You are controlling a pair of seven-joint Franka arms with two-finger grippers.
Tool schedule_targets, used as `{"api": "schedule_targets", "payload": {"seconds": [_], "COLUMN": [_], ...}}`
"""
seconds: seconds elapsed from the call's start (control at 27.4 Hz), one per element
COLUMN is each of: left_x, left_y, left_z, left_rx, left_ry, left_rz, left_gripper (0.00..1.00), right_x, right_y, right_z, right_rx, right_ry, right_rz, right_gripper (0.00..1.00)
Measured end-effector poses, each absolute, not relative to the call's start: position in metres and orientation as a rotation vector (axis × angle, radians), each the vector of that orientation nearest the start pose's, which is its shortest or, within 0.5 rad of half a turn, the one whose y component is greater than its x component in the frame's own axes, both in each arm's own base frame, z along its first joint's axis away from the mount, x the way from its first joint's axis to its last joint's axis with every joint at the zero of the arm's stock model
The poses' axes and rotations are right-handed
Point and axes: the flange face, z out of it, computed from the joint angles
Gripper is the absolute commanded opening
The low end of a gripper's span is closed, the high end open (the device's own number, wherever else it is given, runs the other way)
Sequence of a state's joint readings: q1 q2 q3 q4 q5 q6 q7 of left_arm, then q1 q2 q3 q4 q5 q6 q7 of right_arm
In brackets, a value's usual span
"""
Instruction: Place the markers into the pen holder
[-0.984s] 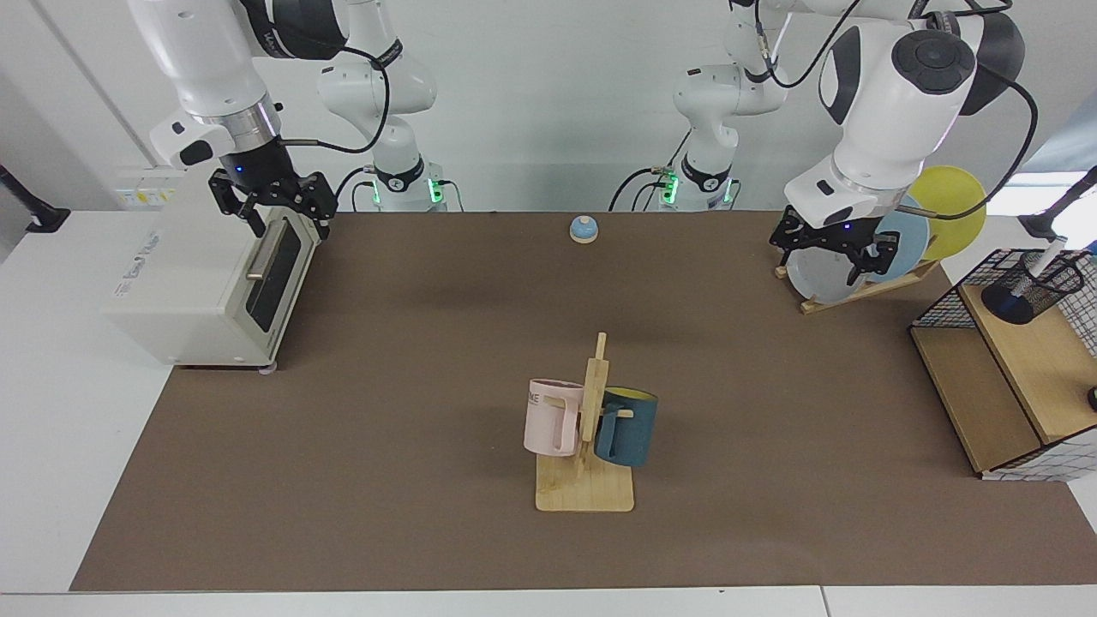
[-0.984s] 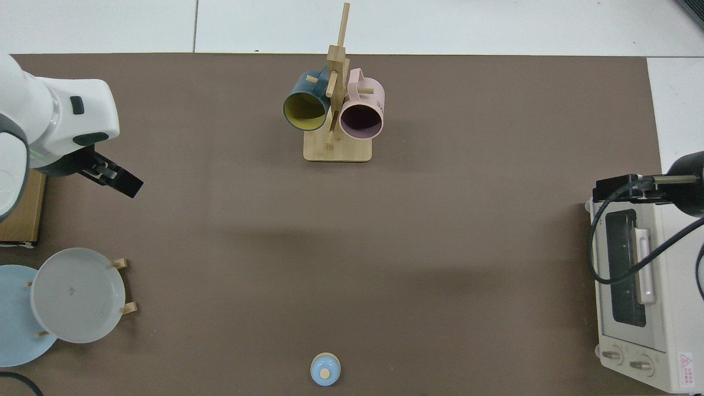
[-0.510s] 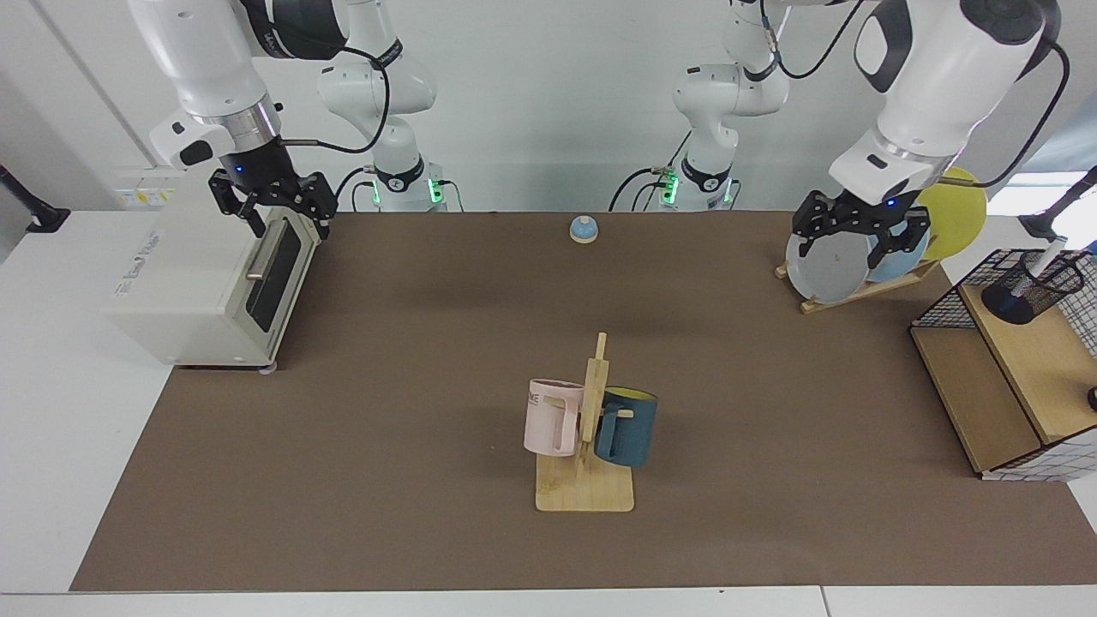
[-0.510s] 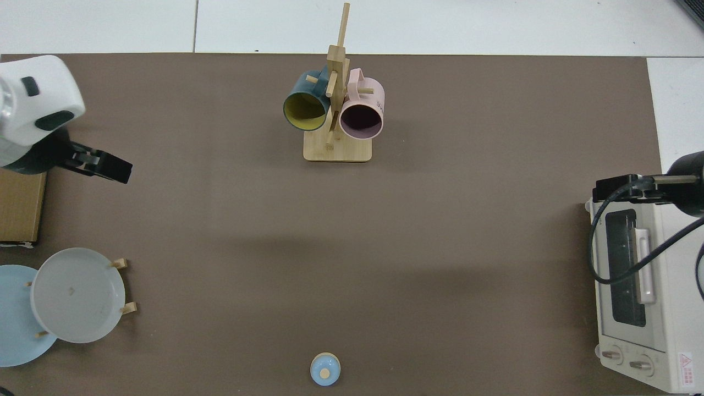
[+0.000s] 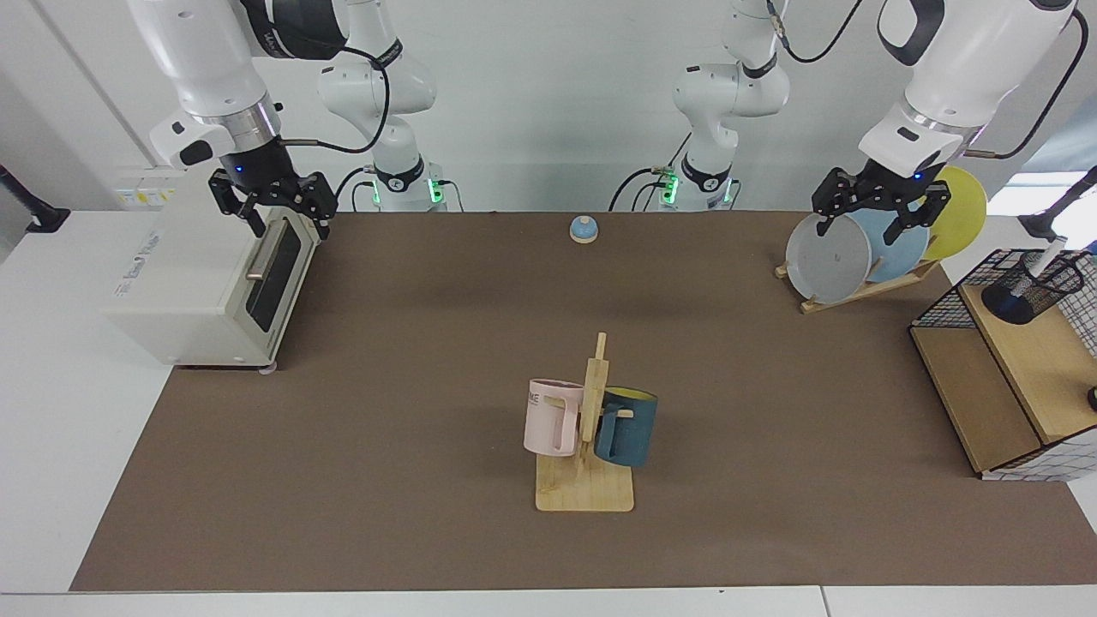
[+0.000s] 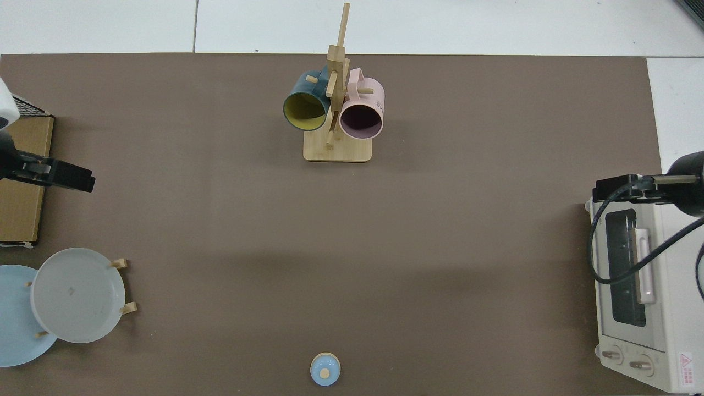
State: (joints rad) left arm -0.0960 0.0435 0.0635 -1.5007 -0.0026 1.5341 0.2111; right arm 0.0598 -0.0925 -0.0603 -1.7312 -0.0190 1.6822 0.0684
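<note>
Above the plate rack [image 5: 857, 287], the left pincer [image 5: 869, 224] hangs spread and empty; the marker [image 5: 1042, 260] stands in the pen holder [image 5: 1031, 290]; the right pincer [image 5: 281, 224] waits spread over the toaster oven [image 5: 201, 287].

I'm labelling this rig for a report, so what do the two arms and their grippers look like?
Both arms are glossy white with dark grey joint bands and loose black cables. Each base shows a green light. The left gripper and right gripper are black, each with a small blue light above the fingers.
</note>
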Motion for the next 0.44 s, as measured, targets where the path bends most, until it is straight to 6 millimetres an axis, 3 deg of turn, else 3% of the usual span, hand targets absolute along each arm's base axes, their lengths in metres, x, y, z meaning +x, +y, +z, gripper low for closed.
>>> {"api": "schedule_targets", "payload": {"seconds": [0.44], "left_x": [0.5641], "left_y": [-0.027], "left_z": [0.6298], "left_rx": [-3.118], "left_ry": [0.397], "left_rz": [0.015], "left_gripper": [1.0], "right_x": [0.5343], "right_y": [-0.0035], "right_z": [0.6084], "right_rx": [-3.151], "right_ry": [0.106], "right_rz": [-0.069], "right_gripper": [1.0]}}
